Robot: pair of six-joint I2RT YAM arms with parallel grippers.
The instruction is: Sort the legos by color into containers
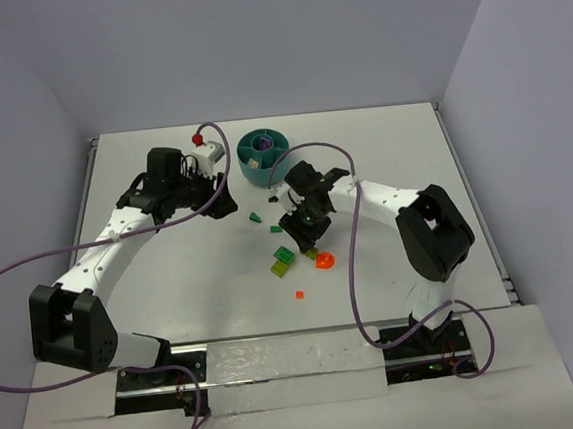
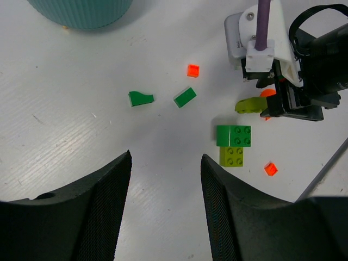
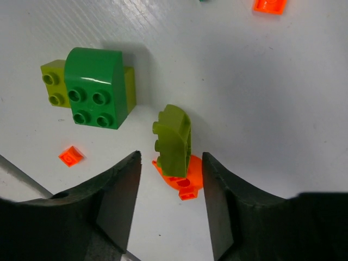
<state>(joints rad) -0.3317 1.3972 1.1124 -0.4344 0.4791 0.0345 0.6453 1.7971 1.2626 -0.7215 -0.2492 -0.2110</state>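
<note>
The legos lie on the white table in front of the teal bowl [image 1: 262,168]. My right gripper [image 3: 171,156] is low over them and open. A lime curved piece [image 3: 174,138] stands between its fingers, leaning on an orange round piece [image 3: 192,175]. A small gap shows on each side of the lime piece. A dark green brick [image 3: 97,87] sits on a lime brick [image 3: 50,81] to the left. My left gripper [image 2: 166,157] hovers open with only bare table between its fingers. Something purple [image 1: 258,148] lies in one compartment of the bowl.
Two small dark green pieces [image 2: 141,98] [image 2: 185,97] and a tiny orange bit [image 2: 193,70] lie between the bowl [image 2: 81,13] and the brick stack [image 2: 234,136]. Another orange bit [image 2: 270,169] lies nearer the arms. Purple cables loop over both arms.
</note>
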